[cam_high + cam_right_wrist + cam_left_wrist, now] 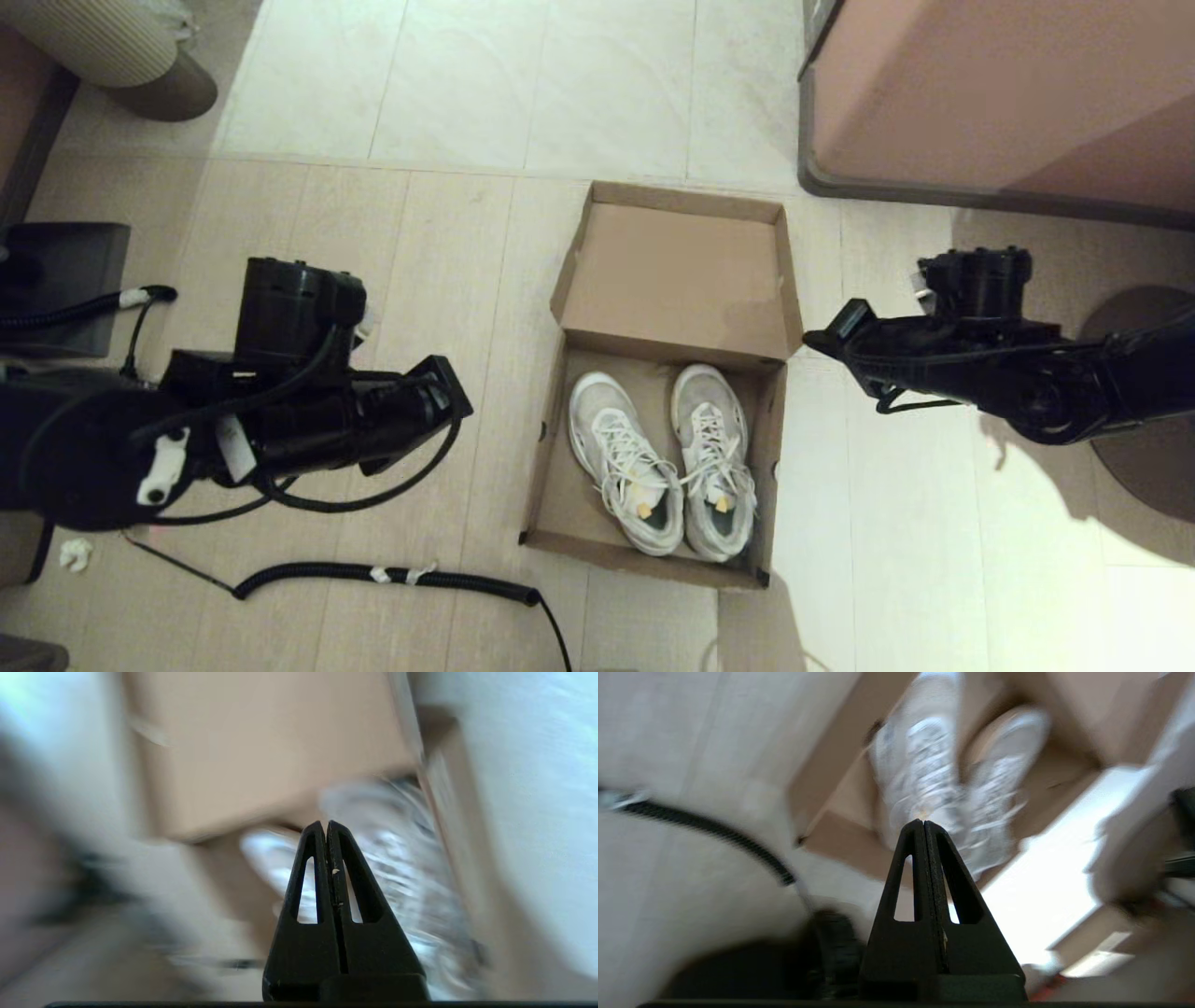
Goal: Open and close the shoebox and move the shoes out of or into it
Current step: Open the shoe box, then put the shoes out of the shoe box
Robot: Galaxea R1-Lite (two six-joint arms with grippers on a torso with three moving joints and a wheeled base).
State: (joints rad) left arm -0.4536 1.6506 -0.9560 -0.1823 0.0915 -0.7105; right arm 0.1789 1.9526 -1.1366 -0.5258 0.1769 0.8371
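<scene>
The brown cardboard shoebox (551,485) stands open on the floor in the head view, its flap lid (677,280) leaning back at the far side. Both white lace-up sneakers lie side by side inside, toes toward the lid: the left shoe (621,462) and the right shoe (714,457). My left gripper (456,397) hovers left of the box, shut and empty; the left wrist view shows its fingertips (923,822) pressed together, with the shoes (924,765) beyond them. My right gripper (817,341) hangs by the lid's right corner, shut (325,823) and empty, with a shoe (406,868) behind it.
A large pinkish-brown cabinet (980,93) stands at the back right. A coiled black cable (392,574) lies on the floor left of the box's front. At the far left are a dark box (65,280), a ribbed beige object (103,42) and a paper scrap (75,553).
</scene>
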